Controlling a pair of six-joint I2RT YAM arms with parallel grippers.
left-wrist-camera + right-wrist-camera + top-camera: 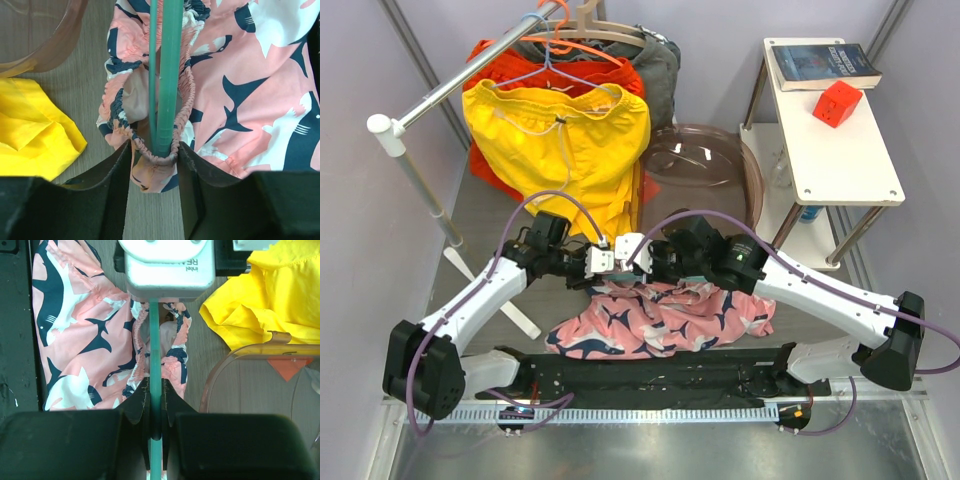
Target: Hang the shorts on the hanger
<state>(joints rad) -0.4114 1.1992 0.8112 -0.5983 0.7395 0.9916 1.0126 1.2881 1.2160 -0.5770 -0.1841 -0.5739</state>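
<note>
**Top view:** the left gripper (603,262) and right gripper (636,252) meet nose to nose at centre. The shorts (660,322) spread from them toward 6 o'clock.

**Left wrist:** the jaws are narrow, closing on the shorts' elastic top, which is bunched round the hanger (167,75) running to 12 o'clock.

**Right wrist:** the jaws are clamped tight on the hanger's thin bar.

The right should hold the hanger steady while the left draws the elastic along it. From above the hanger is mostly hidden under the grippers, and its hook shows nowhere.

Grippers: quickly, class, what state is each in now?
Left gripper: partly open, closing on the shorts waistband, bunched around the hanger.
Right gripper: closed on the hanger.
</note>
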